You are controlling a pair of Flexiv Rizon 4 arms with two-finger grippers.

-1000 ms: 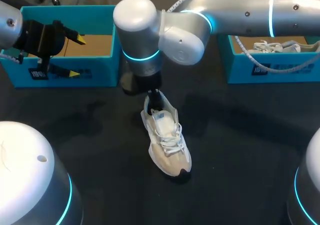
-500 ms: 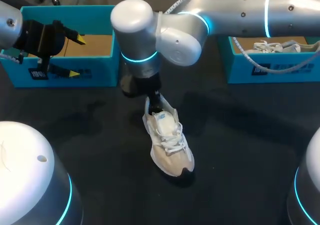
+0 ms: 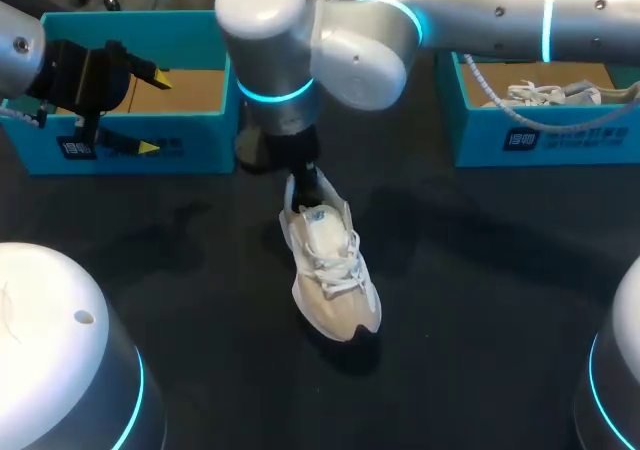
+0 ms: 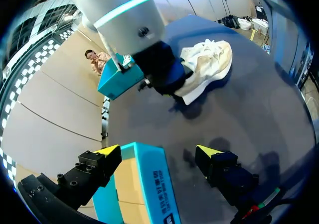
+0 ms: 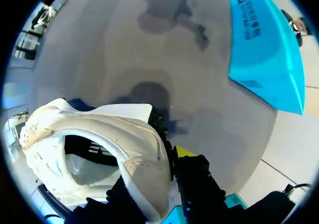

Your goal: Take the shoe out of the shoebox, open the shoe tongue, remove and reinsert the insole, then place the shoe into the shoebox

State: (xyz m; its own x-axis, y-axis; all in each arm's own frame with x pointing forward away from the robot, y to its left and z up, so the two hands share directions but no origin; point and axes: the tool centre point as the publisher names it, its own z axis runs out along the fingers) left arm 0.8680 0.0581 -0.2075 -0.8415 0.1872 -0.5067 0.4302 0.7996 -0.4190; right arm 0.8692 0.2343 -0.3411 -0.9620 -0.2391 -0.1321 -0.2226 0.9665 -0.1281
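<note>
Now your shoe [image 3: 330, 270] is pointing its toe to 5 o'clock at the middle of the table [image 3: 480, 290], your right hand [image 3: 303, 185] clamping its heel collar. That thin hold is risking a slip. Your left hand [image 3: 153, 113] is hanging released at 10, by the shoebox [image 3: 190, 30].

light comes from overhead, soft and fairly bright. the dark table [image 3: 480, 300] soaks it up in the head view, but in the right wrist view the same surface gleams pale grey under glare. the shoe [image 3: 330, 270] throws a soft-edged shadow just under its toe. broad faint shadows lie around it. the right arm [image 3: 340, 55] shows bright highlights on its white shell, and cyan rings glow at its joints.
</note>
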